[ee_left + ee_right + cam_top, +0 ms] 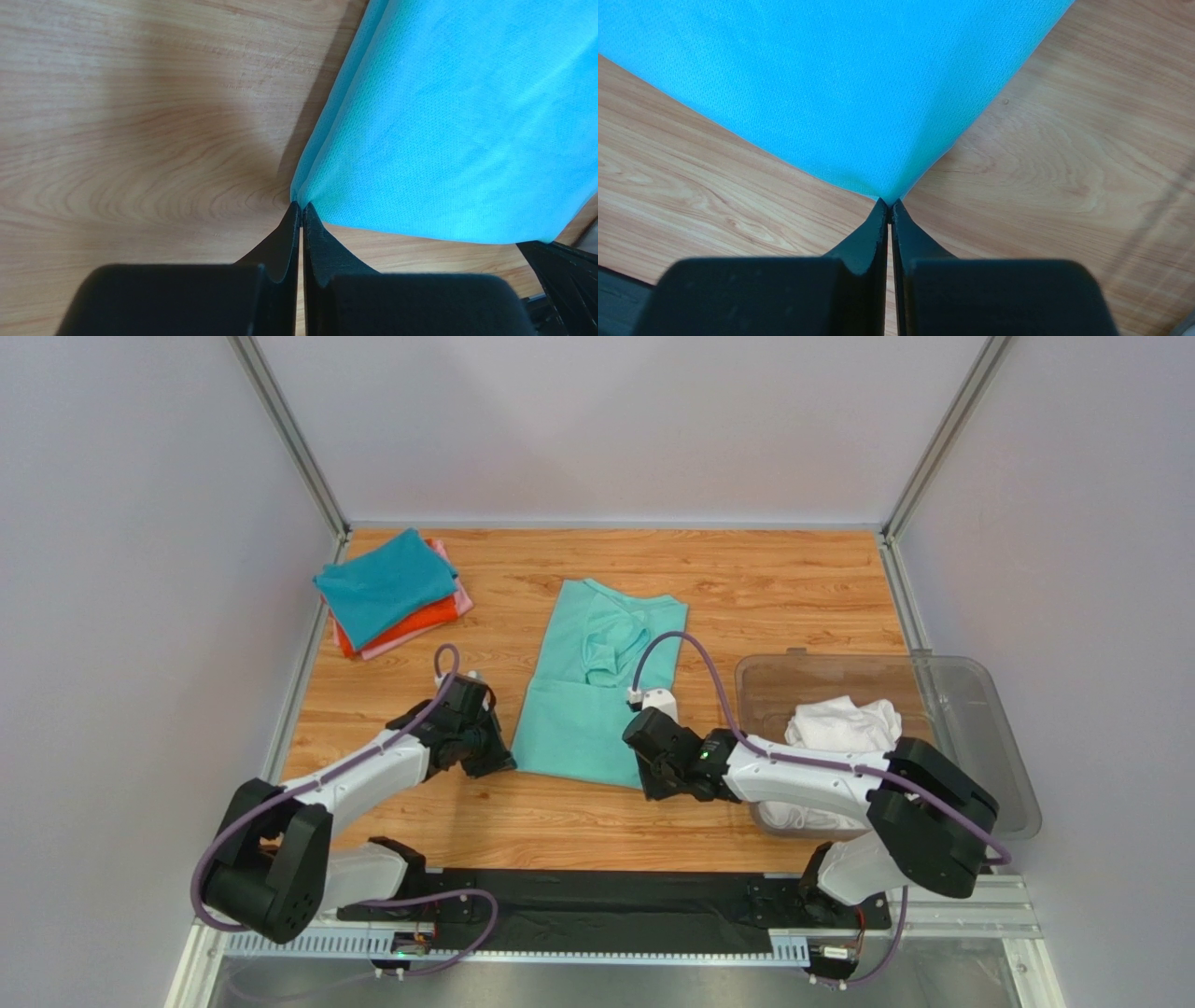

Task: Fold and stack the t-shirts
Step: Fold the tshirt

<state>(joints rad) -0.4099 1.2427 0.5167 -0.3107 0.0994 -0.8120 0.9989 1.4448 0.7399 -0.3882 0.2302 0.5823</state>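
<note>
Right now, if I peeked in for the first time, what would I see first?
The mint-green shirt lies partly folded in the middle of the table, with the left gripper and the right gripper each shut on one of its near corners. Next comes the neat pile of folded shirts at the far left, a teal one on top. There is also a crumpled white shirt in the clear bin on the right.
</note>
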